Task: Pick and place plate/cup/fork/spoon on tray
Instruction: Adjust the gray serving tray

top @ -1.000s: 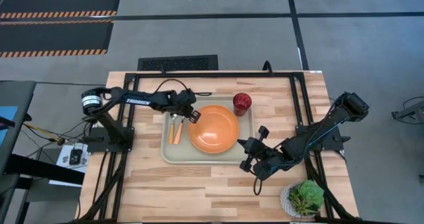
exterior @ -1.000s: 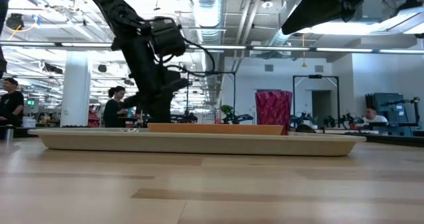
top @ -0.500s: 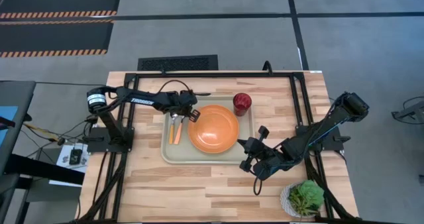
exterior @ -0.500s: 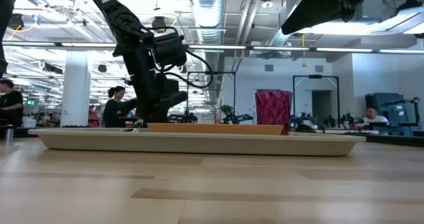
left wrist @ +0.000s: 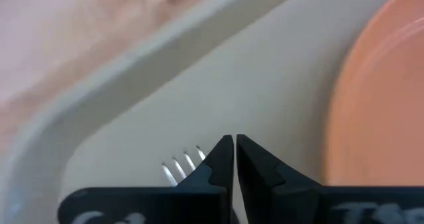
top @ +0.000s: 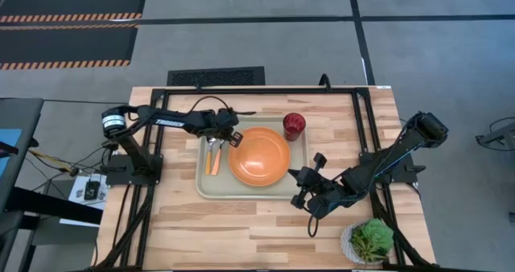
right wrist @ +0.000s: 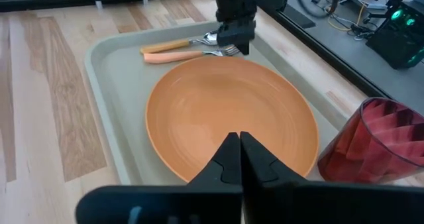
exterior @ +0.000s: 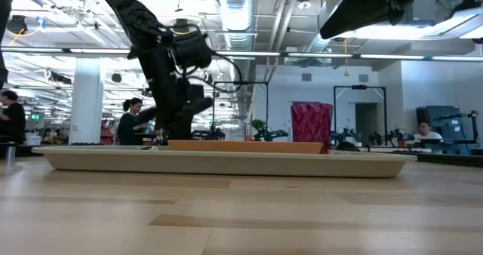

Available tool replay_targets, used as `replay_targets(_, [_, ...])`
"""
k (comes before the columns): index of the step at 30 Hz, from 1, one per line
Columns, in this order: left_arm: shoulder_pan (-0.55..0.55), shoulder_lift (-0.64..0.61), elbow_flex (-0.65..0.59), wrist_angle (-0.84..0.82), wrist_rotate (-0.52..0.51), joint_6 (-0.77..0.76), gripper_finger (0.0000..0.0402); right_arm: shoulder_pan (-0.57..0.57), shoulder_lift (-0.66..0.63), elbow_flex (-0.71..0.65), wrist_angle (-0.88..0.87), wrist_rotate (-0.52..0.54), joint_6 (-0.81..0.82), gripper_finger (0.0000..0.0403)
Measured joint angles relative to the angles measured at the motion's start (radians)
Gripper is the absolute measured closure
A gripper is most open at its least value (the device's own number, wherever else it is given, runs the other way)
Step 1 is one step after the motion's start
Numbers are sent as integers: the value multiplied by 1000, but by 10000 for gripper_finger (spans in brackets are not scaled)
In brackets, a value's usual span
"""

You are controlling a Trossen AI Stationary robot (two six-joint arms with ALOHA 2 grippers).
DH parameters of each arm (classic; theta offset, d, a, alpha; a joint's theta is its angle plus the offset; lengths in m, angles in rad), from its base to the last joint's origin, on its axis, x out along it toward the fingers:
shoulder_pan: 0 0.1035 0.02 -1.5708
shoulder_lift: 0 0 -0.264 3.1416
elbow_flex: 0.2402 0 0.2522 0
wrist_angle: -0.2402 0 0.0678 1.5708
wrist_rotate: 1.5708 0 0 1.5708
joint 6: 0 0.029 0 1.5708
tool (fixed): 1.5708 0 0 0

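A wooden counter (top: 241, 224) is seen from above, with two dark robot arms reaching in from either side. At its centre lies a pale grey-green rectangular tray (top: 209, 187) with rounded corners and a raised rim.

The round orange plate (top: 259, 157) rests flat inside the tray, filling its right portion. In the tray's left portion lie the fork (top: 215, 156) and the spoon (top: 208, 156), side by side with their orange handles pointing toward the near edge and their metal ends toward the far edge. The fork lies closer to the plate; the spoon lies to its left.

The dark-red cup (top: 294, 125) stands upright in the tray's far right corner, close to the rim. From the low view the cup (exterior: 311, 126) rises behind the plate's thin orange edge.

The left gripper (top: 236, 139) hangs over the tray at the plate's far left edge, just above the metal ends of the fork and spoon. Its jaws are clenched together and grasp nothing; the fork's tines (left wrist: 182, 168) show just beside them in the left wrist view.

The right gripper (top: 299, 187) waits with its fingers over the tray's near right corner. Its jaws are also clenched tight and empty.

A white pot with a green plant (top: 370, 240) sits at the counter's near right corner.
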State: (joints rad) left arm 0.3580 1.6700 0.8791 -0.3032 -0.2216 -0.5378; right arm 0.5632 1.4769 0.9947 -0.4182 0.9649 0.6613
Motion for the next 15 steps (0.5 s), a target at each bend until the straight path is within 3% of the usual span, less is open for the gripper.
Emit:
replay_targets(9, [-40, -219, -5, -73, -51, 83, 397, 40, 0, 0, -51, 2, -16, 399])
replay_targets(15, [-205, -402, -176, 10, -68, 100, 397, 108, 0, -36, -167, -34, 90, 400])
